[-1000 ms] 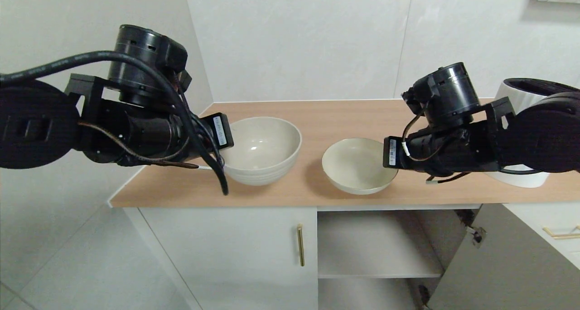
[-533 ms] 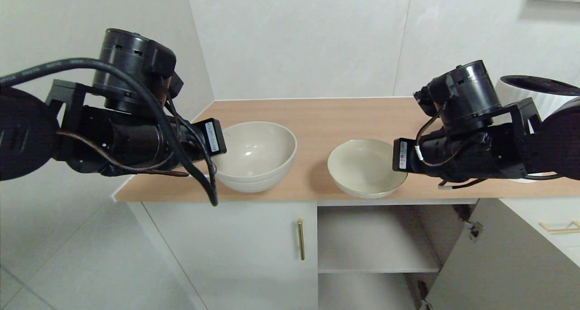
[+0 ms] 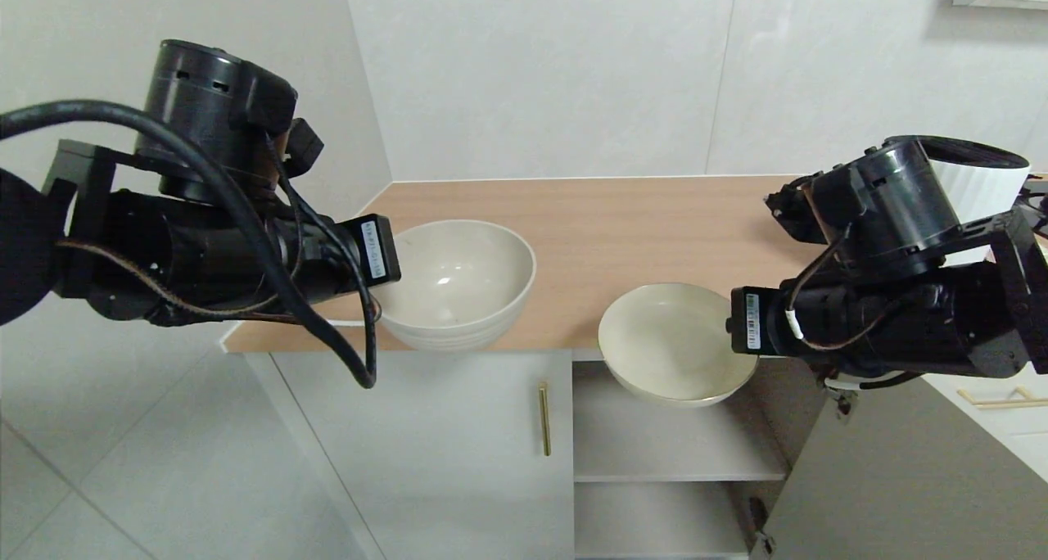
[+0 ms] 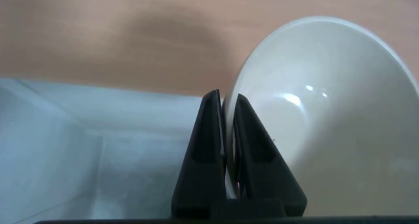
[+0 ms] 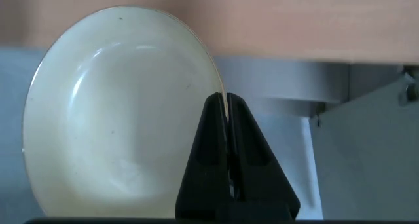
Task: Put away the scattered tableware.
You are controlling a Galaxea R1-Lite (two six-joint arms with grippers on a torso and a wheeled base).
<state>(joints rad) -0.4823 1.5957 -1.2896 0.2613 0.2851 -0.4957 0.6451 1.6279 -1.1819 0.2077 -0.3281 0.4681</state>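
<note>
Deep bowl [image 3: 458,277]: rim is clamped by left end effector [image 4: 226,101], at front edge of counter [image 3: 622,224]; possibly lifted, contact unclear. Shallow bowl [image 3: 667,343]: rim is pinched by right end effector [image 5: 226,101], held off the counter, before open cabinet [image 3: 655,453].

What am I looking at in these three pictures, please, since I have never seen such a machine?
It is a robot with two black arms. The wide picture comes from a camera on its head; the other two come from cameras on its wrists. The left pincer is shut on the rim of a deep bowl at the edge of a wooden counter. The right pincer is shut on the rim of a shallow bowl, held in the air in front of an open cupboard.
</note>
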